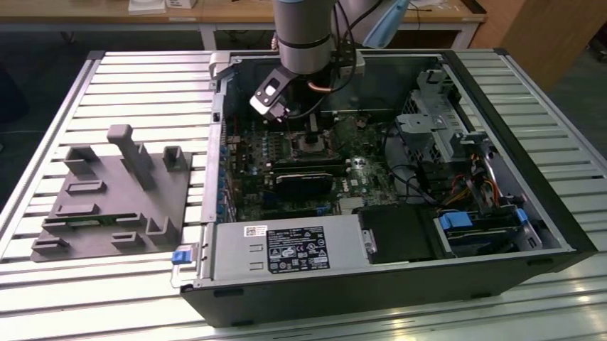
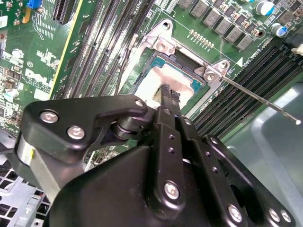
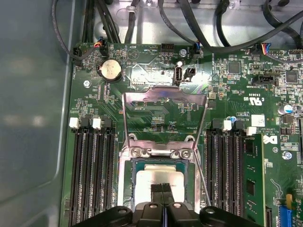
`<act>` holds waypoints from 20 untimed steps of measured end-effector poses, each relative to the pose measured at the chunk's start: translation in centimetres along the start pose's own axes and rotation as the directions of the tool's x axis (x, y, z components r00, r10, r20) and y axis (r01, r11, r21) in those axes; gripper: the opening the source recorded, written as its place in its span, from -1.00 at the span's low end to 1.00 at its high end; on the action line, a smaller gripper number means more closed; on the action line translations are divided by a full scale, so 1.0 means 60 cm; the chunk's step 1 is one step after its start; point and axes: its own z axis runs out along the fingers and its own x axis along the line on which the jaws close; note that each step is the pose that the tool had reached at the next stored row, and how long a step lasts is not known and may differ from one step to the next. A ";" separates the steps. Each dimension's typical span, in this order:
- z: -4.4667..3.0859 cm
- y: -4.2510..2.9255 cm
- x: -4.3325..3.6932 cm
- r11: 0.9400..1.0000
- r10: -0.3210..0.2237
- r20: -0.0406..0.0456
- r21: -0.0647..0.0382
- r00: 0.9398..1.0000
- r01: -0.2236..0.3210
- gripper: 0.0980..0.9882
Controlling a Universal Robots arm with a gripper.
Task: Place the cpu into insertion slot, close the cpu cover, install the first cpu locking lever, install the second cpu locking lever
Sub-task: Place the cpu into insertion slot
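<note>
A grey plastic fixture [image 1: 109, 202] with upright pegs sat on a slatted aluminium table [image 1: 142, 78] at the exterior view's left. Beside it lay an open black computer case [image 1: 379, 291], a grey power-supply box [image 1: 284, 249] along its near side. The robot arm [image 1: 305, 35] reached down into the case over a green motherboard [image 3: 236, 80].

In both wrist views the black gripper [image 3: 162, 198] [image 2: 169, 94] had its fingers pressed together with nothing between them, its tip resting on the small square silvery-beige cpu [image 3: 154, 178]. The cpu lay flat in the silver-rimmed square insertion slot [image 3: 124, 175]. The thin silvery frame-shaped cpu cover [image 3: 163, 93] stood raised — not closed. A thin wire locking lever [image 2: 258, 97] angled away from the slot, unlatched.
</note>
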 end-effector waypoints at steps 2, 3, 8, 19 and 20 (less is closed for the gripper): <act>0.000 0.000 0.000 1.000 0.000 0.000 0.000 1.000 0.000 -0.98; 0.000 0.000 0.000 1.000 0.000 0.000 0.000 1.000 0.000 -0.98; 0.000 0.003 0.000 0.999 0.001 0.000 0.044 1.000 -0.001 -0.98; 0.002 0.019 0.000 0.997 0.001 -0.001 0.073 1.000 -0.001 -0.98; 0.003 0.022 0.000 0.997 0.001 -0.001 0.073 1.000 -0.001 -0.98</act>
